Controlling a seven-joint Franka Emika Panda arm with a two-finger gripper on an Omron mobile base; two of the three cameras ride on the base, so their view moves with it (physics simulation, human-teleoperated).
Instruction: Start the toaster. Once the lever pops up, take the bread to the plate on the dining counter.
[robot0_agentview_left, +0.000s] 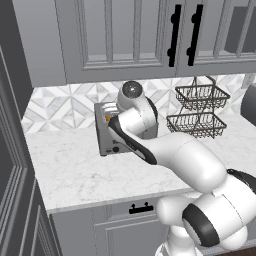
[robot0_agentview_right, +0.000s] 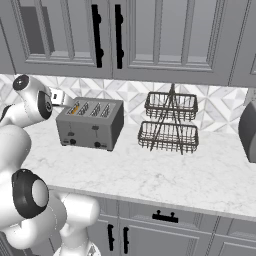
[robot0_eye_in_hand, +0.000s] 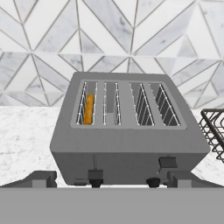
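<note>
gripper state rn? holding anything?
Gripper: open, jaws spread wide, holding nothing; it faces the front of the toaster, and the bread sits in the leftmost slot.

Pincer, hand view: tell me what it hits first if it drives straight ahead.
Most likely the toaster, about at its grey front face. The open pincer points at it with nothing between, though depth is unclear.

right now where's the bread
The bread sits down in the leftmost slot of the toaster in the hand view; in the right base view it shows orange at the toaster's left end, left of the wire basket rack.
</note>
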